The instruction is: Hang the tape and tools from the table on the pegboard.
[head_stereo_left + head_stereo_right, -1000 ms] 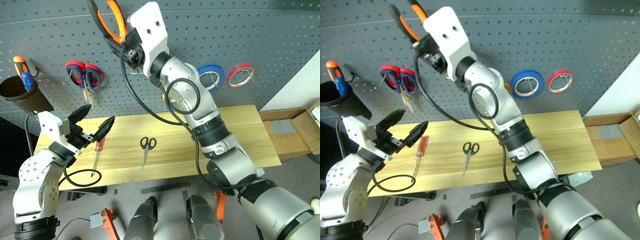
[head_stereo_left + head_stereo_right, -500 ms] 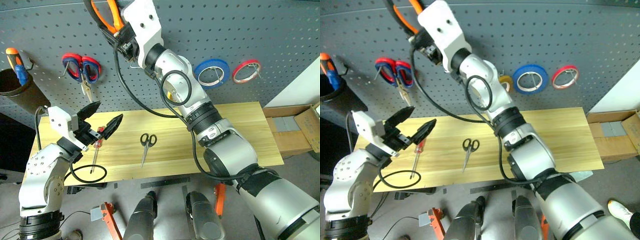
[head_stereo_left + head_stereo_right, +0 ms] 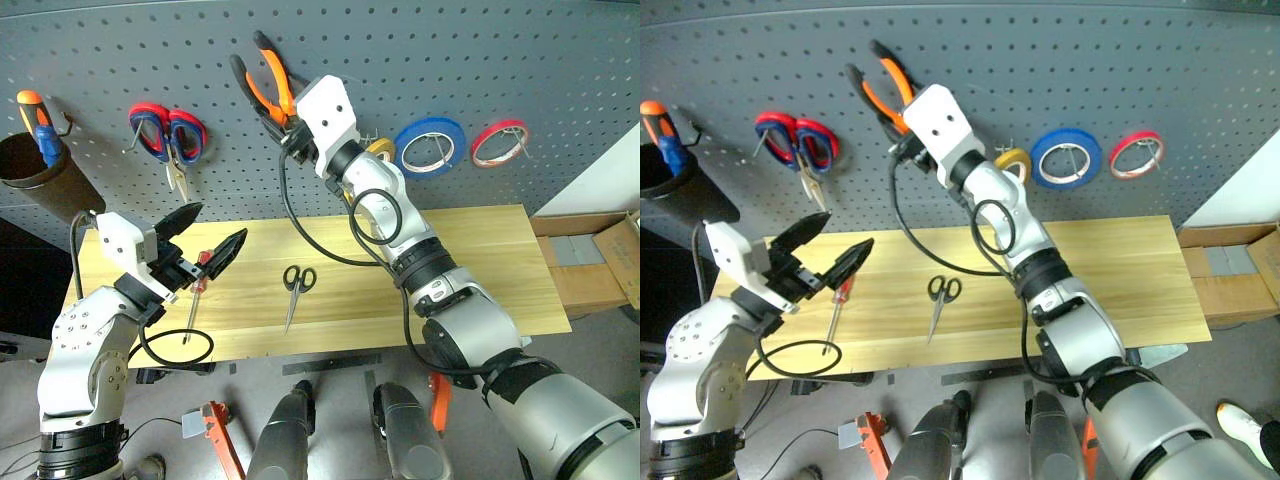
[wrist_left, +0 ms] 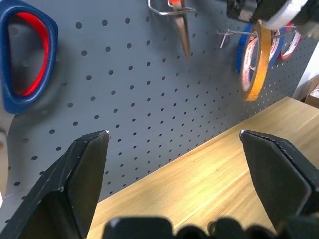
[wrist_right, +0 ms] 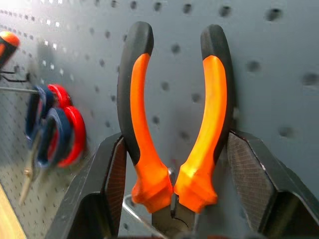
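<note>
- Right wrist view: the right end effector has its two black fingers closed around the handles of the orange-and-black pliers, holding them nose-down against the pegboard; a wire hook sits just under the pliers' joint, though whether the tool already rests on it cannot be told.
- The step in hand looks like hanging the pliers; the next move calls for settling them onto the hook, then releasing without knocking them off.
- The yellow tape already hangs on a peg, beside the blue roll and the red roll.
- The left end effector stands wide and empty above the desk, near the red-handled screwdriver.
- The small black scissors also lie on the desk, not yet hung.
</note>
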`<state>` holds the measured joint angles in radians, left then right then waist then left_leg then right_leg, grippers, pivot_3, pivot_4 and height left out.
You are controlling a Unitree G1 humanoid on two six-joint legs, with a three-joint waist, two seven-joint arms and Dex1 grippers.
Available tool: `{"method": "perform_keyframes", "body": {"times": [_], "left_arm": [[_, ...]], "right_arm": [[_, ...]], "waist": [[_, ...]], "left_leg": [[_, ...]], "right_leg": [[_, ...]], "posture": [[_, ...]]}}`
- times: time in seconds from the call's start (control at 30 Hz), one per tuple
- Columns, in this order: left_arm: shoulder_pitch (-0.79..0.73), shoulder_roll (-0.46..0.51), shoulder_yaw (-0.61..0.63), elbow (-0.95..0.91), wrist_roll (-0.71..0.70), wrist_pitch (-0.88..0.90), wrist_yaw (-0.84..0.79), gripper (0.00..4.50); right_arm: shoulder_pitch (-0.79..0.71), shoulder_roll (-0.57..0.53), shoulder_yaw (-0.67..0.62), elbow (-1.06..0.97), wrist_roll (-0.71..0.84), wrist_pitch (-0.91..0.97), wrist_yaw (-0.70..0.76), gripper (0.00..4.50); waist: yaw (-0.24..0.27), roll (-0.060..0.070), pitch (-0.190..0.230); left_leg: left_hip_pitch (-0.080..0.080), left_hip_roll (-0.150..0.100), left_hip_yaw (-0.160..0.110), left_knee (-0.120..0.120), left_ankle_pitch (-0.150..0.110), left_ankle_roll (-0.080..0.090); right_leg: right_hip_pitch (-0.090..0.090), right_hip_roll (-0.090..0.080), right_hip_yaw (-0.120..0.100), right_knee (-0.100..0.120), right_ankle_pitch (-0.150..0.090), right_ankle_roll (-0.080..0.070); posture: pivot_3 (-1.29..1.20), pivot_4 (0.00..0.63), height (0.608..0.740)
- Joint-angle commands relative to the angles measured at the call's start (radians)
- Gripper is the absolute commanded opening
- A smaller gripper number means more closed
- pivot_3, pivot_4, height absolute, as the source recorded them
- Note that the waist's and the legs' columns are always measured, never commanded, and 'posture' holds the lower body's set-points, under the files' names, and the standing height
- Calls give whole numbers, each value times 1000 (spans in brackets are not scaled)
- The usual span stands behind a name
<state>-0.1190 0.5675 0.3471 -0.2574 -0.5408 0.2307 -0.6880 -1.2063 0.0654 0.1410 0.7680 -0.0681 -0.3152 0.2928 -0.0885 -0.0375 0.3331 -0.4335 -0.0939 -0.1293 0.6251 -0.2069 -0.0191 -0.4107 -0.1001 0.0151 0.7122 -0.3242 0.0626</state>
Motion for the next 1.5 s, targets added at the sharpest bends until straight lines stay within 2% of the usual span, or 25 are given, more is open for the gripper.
{"method": "perform_keyframes", "body": {"times": [0.03, 0.17, 0.23, 0.37, 0.57, 0.77, 0.93, 1.13, 1.23, 1.33, 1.5], "left_arm": [[-7, 2, 3, -5, 6, -25, -3, 4500], [-18, -1, -3, 8, 12, -31, -3, 4500], [-22, -1, -4, 15, 15, -33, -4, 4500], [-23, 1, -10, 25, 27, -34, 5, 4500], [-8, 1, -16, 24, 59, -14, 50, 4500], [51, 27, -56, -27, 135, 166, 172, 4500], [92, 21, -113, -136, 108, 321, 203, 4500], [64, -31, -235, -217, 169, 504, 340, 4500], [37, -51, -291, -225, 202, 625, 409, 4500], [8, -105, -428, -188, 258, 745, 481, 4500], [-19, -182, -484, -136, 301, 811, 533, 4500]], "right_arm": [[-2, 12, 3, -88, 1, 23, -3, 2631], [26, 12, 5, -125, 8, 77, 17, 2631], [41, 12, -4, -157, 21, 101, 20, 3358], [71, 1, -3, -245, 31, 194, 37, 4452], [168, -63, -6, -575, 91, 485, 138, 4452], [268, -250, -119, -1011, 474, 1052, 331, 4452], [347, -399, -203, -1193, 737, 1318, 410, 4452], [474, -592, -224, -1330, 942, 1483, 492, 4452], [516, -647, -218, -1369, 1007, 1504, 505, 4452], [583, -703, -177, -1397, 989, 1474, 521, 4452], [605, -723, -155, -1391, 988, 1453, 507, 4452]], "waist": [[0, 0, 0], [1, 0, 0], [1, 0, 0], [1, 0, 0], [2, 0, 0], [1, 0, 0], [2, 0, 1], [7, 0, 4], [4, -2, 10], [6, -4, 15], [5, -7, 22]], "left_leg": [[0, 0, 0, 0, 0, 0], [0, 0, 0, 0, 0, 0], [0, 0, 0, 0, 0, 0], [0, 0, 0, 0, 0, 0], [0, 0, 0, 0, 0, 0], [-1, 0, -1, 0, -1, 1], [-2, 1, -2, -1, -3, 4], [-2, 1, -1, -1, -5, 6], [-2, 1, 0, 0, -6, 8], [-2, 1, 0, 0, -6, 8], [-3, 1, 4, 1, -7, 9]], "right_leg": [[0, 0, 0, 0, 0, 0], [0, 0, 0, 0, 0, 0], [0, 0, 0, 0, 0, 0], [0, 0, 0, -1, 0, 0], [0, 0, 0, -1, 0, 0], [1, 0, 1, -5, 0, 0], [2, 0, 1, -7, 0, 0], [6, -1, 1, -14, 1, 0], [6, -1, 1, -15, 1, 0], [6, -1, 0, -14, 1, 0], [5, -1, -1, -15, 2, 2]], "posture": [[-19, 379, 740], [-25, 377, 740], [-29, 374, 740], [-35, 370, 740], [-44, 366, 740], [-62, 372, 740], [-78, 388, 740], [-88, 397, 740], [-98, 403, 740], [-102, 404, 740], [-111, 406, 740]]}}
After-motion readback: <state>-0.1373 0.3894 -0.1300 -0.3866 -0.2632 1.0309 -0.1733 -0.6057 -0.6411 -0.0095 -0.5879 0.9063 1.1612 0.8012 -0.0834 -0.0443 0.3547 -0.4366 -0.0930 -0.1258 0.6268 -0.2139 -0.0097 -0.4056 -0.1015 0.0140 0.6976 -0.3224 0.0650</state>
